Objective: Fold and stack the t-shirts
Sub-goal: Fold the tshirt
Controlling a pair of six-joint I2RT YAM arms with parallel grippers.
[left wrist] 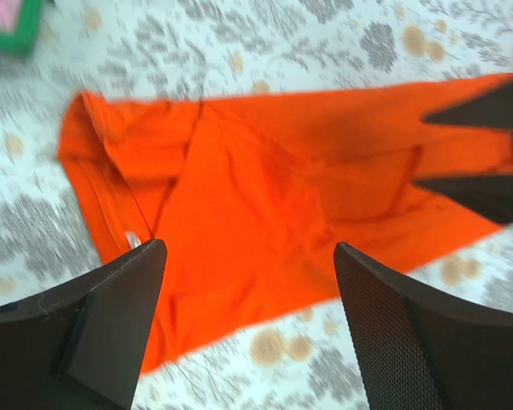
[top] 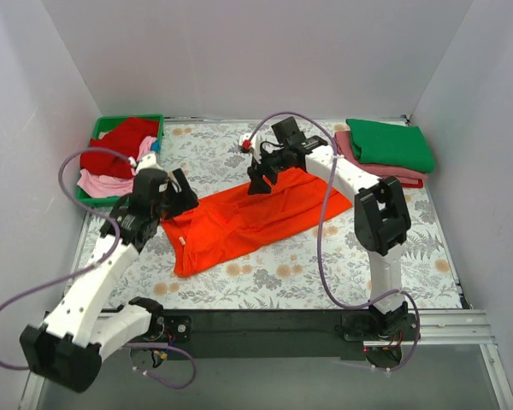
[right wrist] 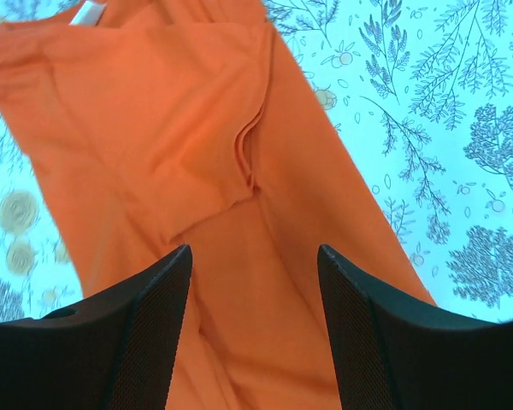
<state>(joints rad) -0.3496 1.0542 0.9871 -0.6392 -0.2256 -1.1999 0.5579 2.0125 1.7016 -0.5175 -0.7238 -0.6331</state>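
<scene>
Bright orange collared cloth t-shirt [top: 248, 218] lies mid-tabletop [top: 325, 265], sides turned in to form a long diagonal band. Your left jaws and right jaws both stand apart, holding nothing, the left over the left end, the right over the middle of the far edge.

Done, as I judge it: folded green t-shirt [top: 392, 143] stacked on a dusty pink one [top: 345, 147], far right.

Left for you: finish and stack the orange, then the red t-shirt [top: 120, 145] and light pink t-shirt [top: 101, 184] heaped in the green plastic tray [top: 128, 120].

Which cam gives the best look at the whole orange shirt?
Top external: the orange shirt shows nearly its whole outline there. Left wrist catches most of the shirt, but blurred. Right wrist gives only a close-up of one folded part of the shirt.
</scene>
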